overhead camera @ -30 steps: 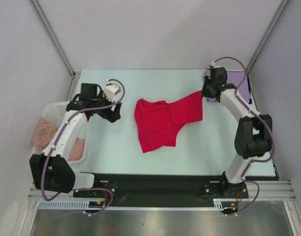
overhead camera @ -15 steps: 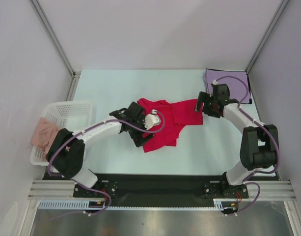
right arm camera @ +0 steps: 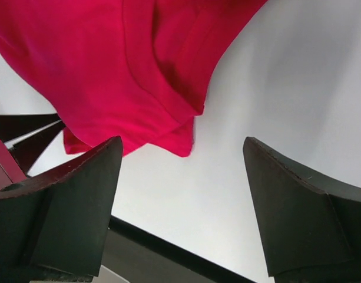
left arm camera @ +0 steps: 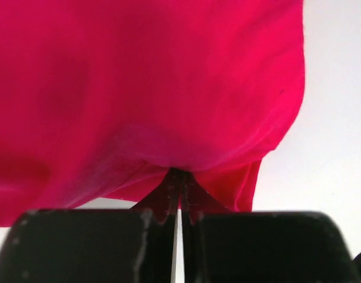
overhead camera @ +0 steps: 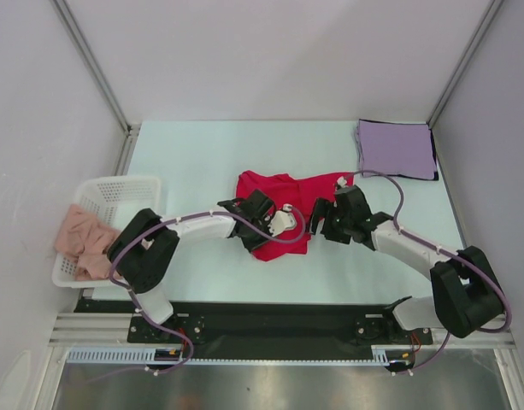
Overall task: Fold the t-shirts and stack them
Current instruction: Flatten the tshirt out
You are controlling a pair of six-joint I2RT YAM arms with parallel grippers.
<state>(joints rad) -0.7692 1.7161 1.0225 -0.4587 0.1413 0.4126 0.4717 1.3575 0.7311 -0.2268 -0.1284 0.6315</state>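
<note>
— Where is the red t-shirt (overhead camera: pixel 279 192) to be found?

— It is seen at the middle of the table (overhead camera: pixel 202 154), crumpled and unfolded, with both arms stretched in over its near side.

— How is the left gripper (left arm camera: pixel 179 184) seen to stand?

— Its fingers are pressed together, and an edge of the red cloth is pinched between them. In the left wrist view the fabric is drawn into a small peak at the fingertips, and the rest of the shirt is spread above them. Bare table is shown to the right.

— And the right gripper (right arm camera: pixel 181 147)?

— It is held wide apart, and nothing is gripped. In the right wrist view a folded corner of the red t-shirt is seen near the gap between the two fingers. Whether the cloth is touched by either finger cannot be told. In the overhead view this gripper is placed at the shirt's right near side, just beside the left one.

— What is seen of the second shirt?

— The lavender t-shirt (overhead camera: pixel 397 147) is laid folded into a flat square at the far right corner of the table, well apart from the red one and from both grippers.

— Is anything else shown?

— A white basket (overhead camera: pixel 116 184) is set at the left edge of the table, and a pink cloth (overhead camera: pixel 80 235) is crumpled inside it.
</note>
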